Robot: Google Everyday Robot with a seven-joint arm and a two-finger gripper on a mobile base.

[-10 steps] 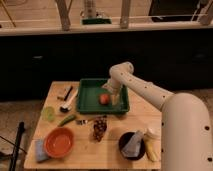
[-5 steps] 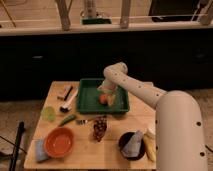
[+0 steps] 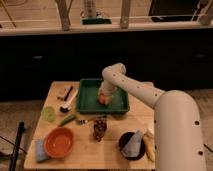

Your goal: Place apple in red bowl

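Observation:
The apple (image 3: 103, 100) is small and orange-red and lies in the green tray (image 3: 118, 103) at the middle of the wooden table. My gripper (image 3: 103, 95) reaches down into the tray and sits right over the apple, covering its top. The red bowl (image 3: 59, 142) stands at the table's front left, well apart from the tray, with nothing in it.
A dark bunch of grapes (image 3: 100, 129) lies in front of the tray. A dark bowl with a grey-blue cloth (image 3: 132, 145) and a banana (image 3: 149, 144) are at the front right. A green cup (image 3: 48, 113), a brush (image 3: 67, 103) and a green vegetable (image 3: 67, 120) lie left.
My arm has swung left and lowered, so the gripper went from beside the apple's right to directly over it. The apple and bowl have stayed in place.

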